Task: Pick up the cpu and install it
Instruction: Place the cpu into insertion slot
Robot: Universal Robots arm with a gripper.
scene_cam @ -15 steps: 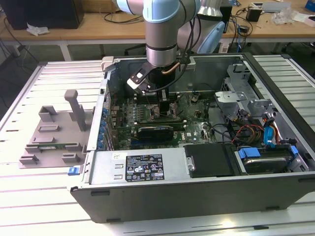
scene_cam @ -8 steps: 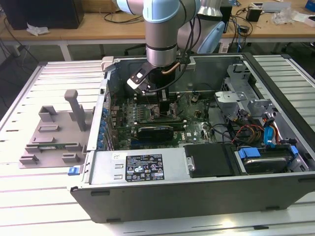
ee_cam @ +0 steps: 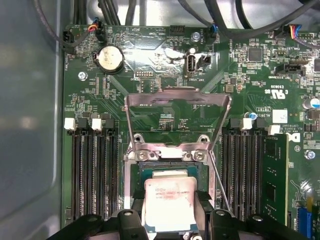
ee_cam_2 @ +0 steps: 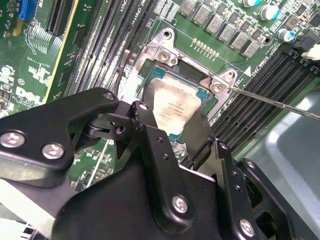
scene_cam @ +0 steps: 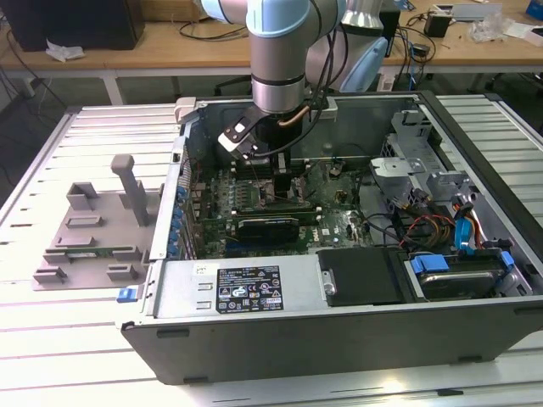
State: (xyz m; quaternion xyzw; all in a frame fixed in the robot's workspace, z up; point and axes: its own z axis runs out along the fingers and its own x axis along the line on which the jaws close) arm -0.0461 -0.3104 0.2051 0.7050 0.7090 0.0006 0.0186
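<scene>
**Cpu Gripped Over the Open Socket**

Nearest the lens in both wrist views: the black gripper (ee_cam_2: 169, 120) (ee_cam: 169, 216), open fairly wide and clamped on the cpu (ee_cam_2: 172, 107) (ee_cam: 169, 200). One finger (ee_cam: 134, 212) pressed to each of two opposite edges of the chip. Silvery top face turned up, with faint print on it.

Held right over the socket (ee_cam: 167, 156) on the green motherboard (ee_cam: 150, 45), with green socket edge peeking out around the chip on the far side. Cannot tell whether seated or just above. Hinged open and standing up behind the socket: the metal load plate (ee_cam: 177, 97). Swung out beside it in the second wrist view: a thin lever rod (ee_cam_2: 275, 102).

Flanking the socket on both sides: rows of black memory slots (ee_cam: 95, 165). Farther up the board: a round coin cell (ee_cam: 110, 59).

In the exterior view, reaching straight down into the open computer case (scene_cam: 339, 326): the arm (scene_cam: 278, 59). Outside the case, on the exterior view's left, resting on the slatted table (scene_cam: 51, 170): a grey plastic tray (scene_cam: 85, 229) with upright posts.
</scene>
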